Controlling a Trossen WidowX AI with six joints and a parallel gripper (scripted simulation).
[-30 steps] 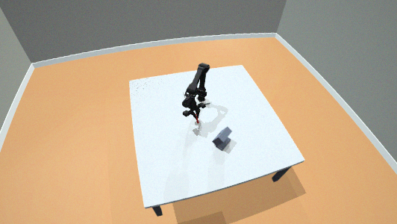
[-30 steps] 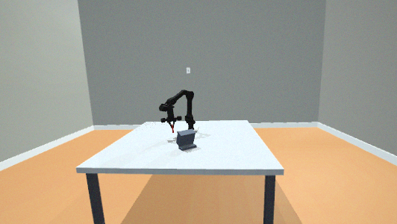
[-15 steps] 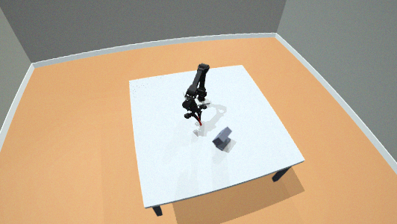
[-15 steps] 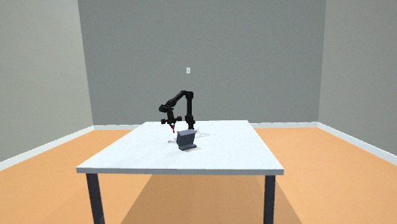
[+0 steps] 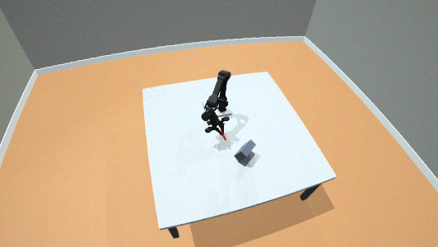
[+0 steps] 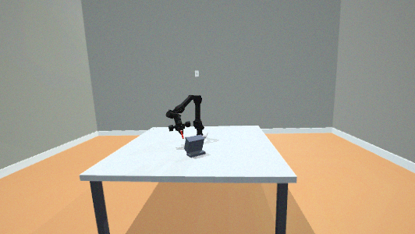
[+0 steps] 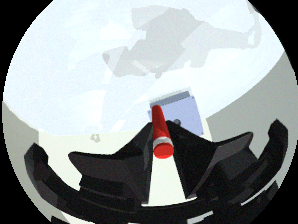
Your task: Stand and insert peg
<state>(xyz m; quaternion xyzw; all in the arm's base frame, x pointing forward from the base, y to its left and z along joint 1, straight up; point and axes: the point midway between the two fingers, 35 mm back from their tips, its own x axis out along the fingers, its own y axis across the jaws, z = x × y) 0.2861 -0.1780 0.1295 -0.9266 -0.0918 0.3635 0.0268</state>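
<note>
The red peg (image 5: 223, 135) (image 6: 182, 135) (image 7: 160, 125) is held in the air, tilted, its plain end pointing down and away from the gripper. Its white band is at the end nearer the wrist camera. My gripper (image 5: 221, 132) (image 6: 181, 131) (image 7: 163, 131) is shut on the peg. The blue-grey sloped panel (image 5: 245, 151) (image 6: 194, 145) (image 7: 188, 111) stands on the table in front of the arm, apart from the peg. Its dark hole (image 7: 177, 122) shows in the wrist view just right of the peg. The peg hides part of the panel's left edge there.
The white table (image 5: 185, 185) (image 6: 156, 165) carries the arm's base behind the gripper and the panel in front. Shadows of the arm and panel fall on the table top. The table's front edge lies beyond the panel.
</note>
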